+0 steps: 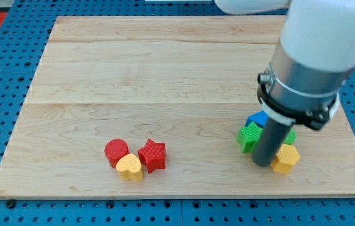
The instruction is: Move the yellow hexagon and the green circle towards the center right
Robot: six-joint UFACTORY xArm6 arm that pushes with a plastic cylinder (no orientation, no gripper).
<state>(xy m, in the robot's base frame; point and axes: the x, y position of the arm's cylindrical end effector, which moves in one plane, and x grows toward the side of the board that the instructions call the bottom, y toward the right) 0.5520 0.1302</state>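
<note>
The yellow hexagon (pixel 287 157) lies near the view's bottom right of the wooden board (pixel 165 75). My tip (pixel 263 163) stands right against its left side. A sliver of green (pixel 290 136), perhaps the green circle, shows just above the hexagon, mostly hidden by the rod. A green star (pixel 249 135) sits just left of the rod, and a blue block (pixel 257 118) sits above it, partly hidden by the arm.
A red circle (pixel 116 150), a yellow heart (pixel 130 167) and a red star (pixel 152 155) cluster at the view's bottom, left of centre. The board's bottom edge runs close below both groups. The arm's wide body (pixel 309 56) covers the right side.
</note>
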